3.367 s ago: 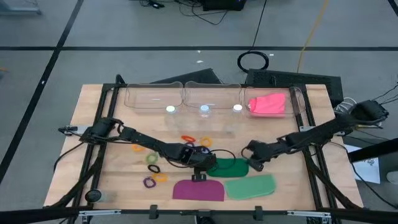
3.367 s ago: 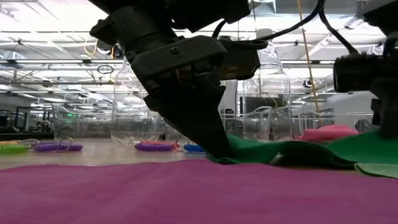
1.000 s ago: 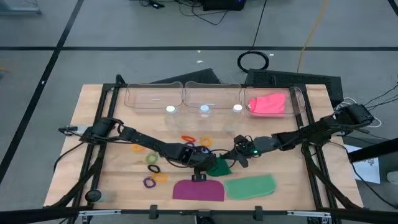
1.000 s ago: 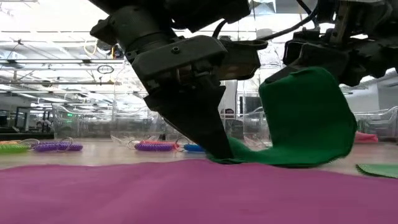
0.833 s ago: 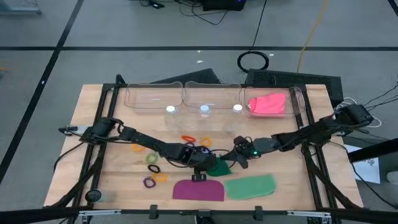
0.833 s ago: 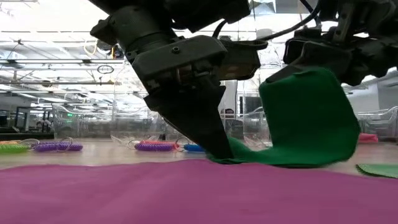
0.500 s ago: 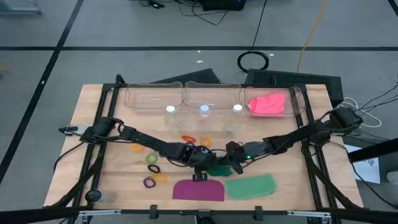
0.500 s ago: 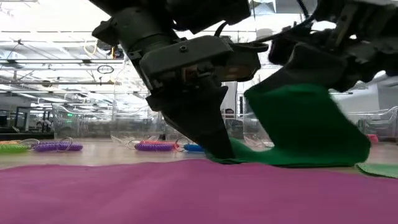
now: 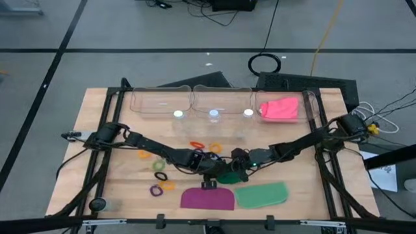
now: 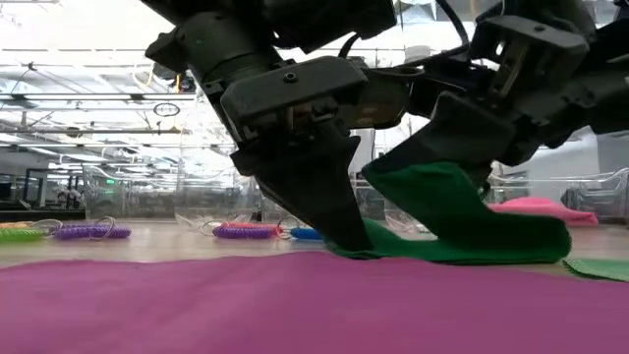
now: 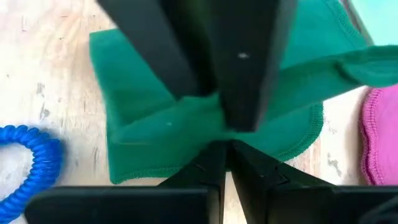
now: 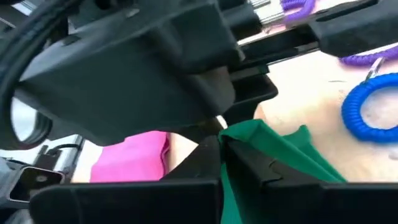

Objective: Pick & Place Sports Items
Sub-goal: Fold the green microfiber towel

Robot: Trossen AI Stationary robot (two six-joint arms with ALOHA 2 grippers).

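Two grippers met on the dark green cloth (image 9: pixel 229 175) at mid-table: your left gripper (image 10: pixel 339 236) had its jaws pinched on one edge, pinning it to the wood, while your right gripper (image 10: pixel 447 162) was clamped on the opposite edge, folded up and over. You did well to keep the pinned edge still and bring the other edge over. Around it, the wooden table (image 9: pixel 97 117) carried the purple cloth (image 9: pixel 207 197), light green cloth (image 9: pixel 261 194) and clear bins (image 9: pixel 159 101).
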